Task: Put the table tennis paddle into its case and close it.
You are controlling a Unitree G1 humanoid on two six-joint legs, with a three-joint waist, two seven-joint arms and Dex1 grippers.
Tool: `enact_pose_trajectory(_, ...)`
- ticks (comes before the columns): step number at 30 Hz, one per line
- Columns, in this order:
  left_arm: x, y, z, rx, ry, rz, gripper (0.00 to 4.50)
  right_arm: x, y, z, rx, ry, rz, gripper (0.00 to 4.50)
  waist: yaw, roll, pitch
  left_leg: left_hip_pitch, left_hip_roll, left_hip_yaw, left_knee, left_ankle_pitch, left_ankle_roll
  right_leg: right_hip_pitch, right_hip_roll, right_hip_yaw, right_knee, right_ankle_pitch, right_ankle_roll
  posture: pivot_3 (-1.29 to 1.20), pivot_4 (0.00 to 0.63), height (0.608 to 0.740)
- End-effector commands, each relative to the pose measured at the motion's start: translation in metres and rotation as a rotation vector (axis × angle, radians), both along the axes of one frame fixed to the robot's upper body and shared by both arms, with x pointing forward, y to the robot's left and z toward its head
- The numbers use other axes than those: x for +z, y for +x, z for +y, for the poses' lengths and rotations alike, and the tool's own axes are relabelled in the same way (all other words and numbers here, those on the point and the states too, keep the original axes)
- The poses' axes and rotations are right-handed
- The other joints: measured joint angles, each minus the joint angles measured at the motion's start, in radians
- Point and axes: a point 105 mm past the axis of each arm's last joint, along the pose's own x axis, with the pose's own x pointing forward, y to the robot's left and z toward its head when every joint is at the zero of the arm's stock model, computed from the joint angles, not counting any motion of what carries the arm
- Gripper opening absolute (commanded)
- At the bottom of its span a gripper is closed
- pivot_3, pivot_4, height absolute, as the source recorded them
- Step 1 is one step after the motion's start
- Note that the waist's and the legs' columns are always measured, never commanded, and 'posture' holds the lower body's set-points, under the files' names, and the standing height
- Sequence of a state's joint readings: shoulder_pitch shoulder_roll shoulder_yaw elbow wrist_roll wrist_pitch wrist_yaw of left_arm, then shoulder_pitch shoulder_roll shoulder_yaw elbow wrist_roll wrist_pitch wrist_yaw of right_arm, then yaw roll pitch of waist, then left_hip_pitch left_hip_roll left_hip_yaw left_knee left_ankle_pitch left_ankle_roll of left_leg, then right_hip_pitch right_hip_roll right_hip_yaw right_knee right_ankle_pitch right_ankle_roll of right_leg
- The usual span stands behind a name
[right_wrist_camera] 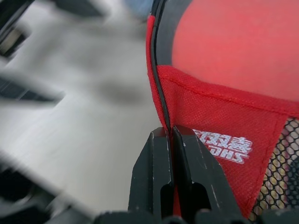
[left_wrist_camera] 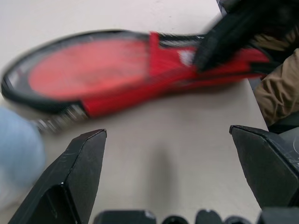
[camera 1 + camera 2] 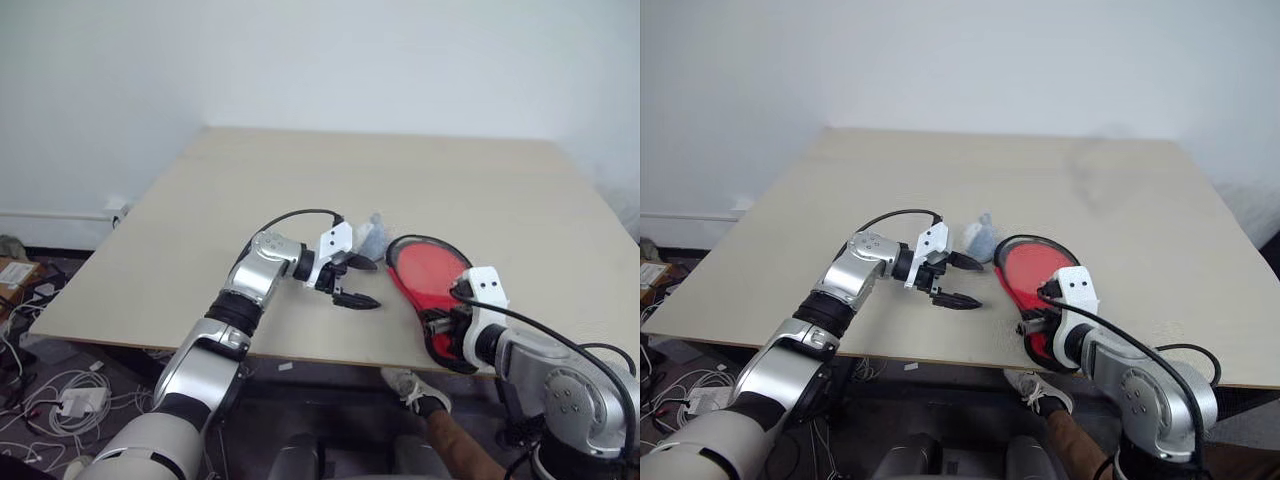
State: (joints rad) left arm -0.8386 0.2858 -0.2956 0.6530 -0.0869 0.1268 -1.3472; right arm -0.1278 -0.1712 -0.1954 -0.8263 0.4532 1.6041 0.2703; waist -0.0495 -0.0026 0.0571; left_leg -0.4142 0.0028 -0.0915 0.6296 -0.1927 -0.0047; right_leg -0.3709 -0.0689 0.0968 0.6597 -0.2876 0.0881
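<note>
The case [image 1: 210,121] lies open near the table's front edge on the right, with a red fabric front, a white logo, black mesh and black edging [image 3: 400,250]. The table tennis paddle [image 3: 430,272] lies inside it, its red face showing. My right gripper [image 1: 170,133] is shut on the case's black edge near the narrow end, also seen from the head [image 3: 438,325]. My left gripper [image 3: 368,284] hangs open just left of the case, nothing between its fingers [image 2: 79,172]. The paddle's handle is hidden.
A small pale blue-grey crumpled thing [image 3: 372,236] lies on the table [image 3: 300,180] just beyond my left gripper, beside the case's round end. A person's shoe and leg [image 3: 415,392] show below the table's front edge. Cables lie on the floor [image 3: 60,400] at left.
</note>
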Motion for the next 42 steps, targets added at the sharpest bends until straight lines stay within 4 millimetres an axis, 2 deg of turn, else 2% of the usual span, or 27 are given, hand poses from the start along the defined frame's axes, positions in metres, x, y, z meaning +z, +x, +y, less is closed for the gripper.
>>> enact_pose_trajectory(1,0.015,0.005,-0.004,-0.011,-0.022,-0.054,4.5,0.007,-0.022,0.018,0.107,0.054,-0.027,0.03,0.0,0.0,0.0,0.0,0.0,0.0,0.0,0.0,0.0,0.0,0.0,0.0,0.0,0.0,0.0,0.0,0.0,0.74)
enact_pose_trajectory(5,0.011,0.004,-0.005,-0.018,-0.016,-0.052,4.5,0.005,-0.048,0.019,0.145,0.107,-0.011,0.03,0.001,0.0,0.0,0.0,0.0,0.0,0.0,0.0,0.0,0.0,0.0,0.0,0.0,0.0,0.0,0.0,0.0,0.74)
enact_pose_trajectory(10,0.007,0.003,-0.007,-0.024,-0.007,-0.05,4.5,0.01,-0.06,0.022,0.203,0.167,-0.026,0.03,0.0,-0.001,0.0,0.0,0.0,0.0,0.001,0.0,0.0,0.001,0.0,0.0,0.0,0.0,0.0,0.0,0.0,0.74)
enact_pose_trajectory(18,0.007,0.005,-0.007,-0.023,0.002,-0.05,4.5,0.014,-0.051,0.026,0.184,0.172,-0.07,0.03,0.001,-0.001,0.0,0.0,0.0,0.0,0.001,0.0,0.0,0.0,0.0,0.0,0.0,0.0,0.0,0.0,0.0,0.74)
enact_pose_trajectory(21,0.006,0.004,-0.006,-0.033,0.013,-0.055,4.5,0.011,-0.05,0.025,0.178,0.166,-0.065,0.68,0.001,-0.001,0.0,0.0,0.0,0.0,0.001,0.0,0.0,0.0,0.0,0.0,0.0,0.0,0.0,0.0,0.0,0.74)
enact_pose_trajectory(28,0.01,0.008,-0.01,-0.029,0.004,-0.06,4.5,0.02,-0.039,0.018,0.13,0.165,-0.139,3.17,0.002,-0.002,0.001,0.0,0.0,0.0,0.001,0.0,0.0,0.001,0.0,0.0,0.0,0.0,0.0,0.0,0.0,0.74)
enact_pose_trajectory(30,0.011,0.008,-0.01,-0.029,0.004,-0.061,4.5,0.025,-0.036,0.012,0.118,0.155,-0.181,3.87,0.002,-0.002,0.001,0.0,0.0,0.0,0.001,0.0,0.0,0.0,0.0,0.0,0.0,0.0,0.0,0.0,0.0,0.74)
enact_pose_trajectory(32,0.012,0.008,-0.01,-0.028,0.0,-0.059,4.5,0.039,-0.034,0.003,0.116,0.163,-0.263,4.48,0.003,-0.002,0.001,0.0,0.0,0.0,0.001,0.0,0.0,0.001,0.0,0.0,0.0,0.0,0.0,0.0,0.0,0.74)
enact_pose_trajectory(37,0.021,0.008,-0.008,-0.027,-0.052,-0.014,4.5,0.058,-0.017,-0.024,0.035,0.166,-0.373,4.48,0.002,-0.003,0.001,0.0,0.0,0.0,0.001,0.0,0.0,0.001,0.0,0.0,0.0,0.0,0.0,0.0,0.0,0.74)
enact_pose_trajectory(42,0.04,0.022,0.002,0.062,-0.115,0.022,4.5,0.07,0.011,-0.04,-0.04,0.179,-0.44,4.48,0.002,-0.003,0.001,0.0,0.0,0.0,0.001,0.0,0.0,0.0,0.0,0.0,0.0,0.0,0.0,0.0,0.0,0.74)
